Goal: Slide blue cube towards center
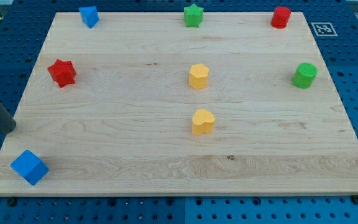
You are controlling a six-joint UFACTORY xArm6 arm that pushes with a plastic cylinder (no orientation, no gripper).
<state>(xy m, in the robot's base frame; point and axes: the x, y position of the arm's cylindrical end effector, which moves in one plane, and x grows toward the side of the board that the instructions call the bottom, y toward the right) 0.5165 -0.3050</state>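
Note:
The blue cube (pixel 28 167) sits at the wooden board's bottom-left corner. My dark rod comes in from the view's left edge, and my tip (pixel 9 129) rests at the board's left edge. The tip is above and slightly left of the blue cube, about a block's width apart, not touching it.
The board (pixel 135 143) also holds a red star block (pixel 61 72) at left, a blue block (pixel 89 16) at top left, a green star (pixel 193 15), a red cylinder (pixel 281 17), a green cylinder (pixel 304 75), and two yellow blocks (pixel 198 75) (pixel 202 122) near the centre.

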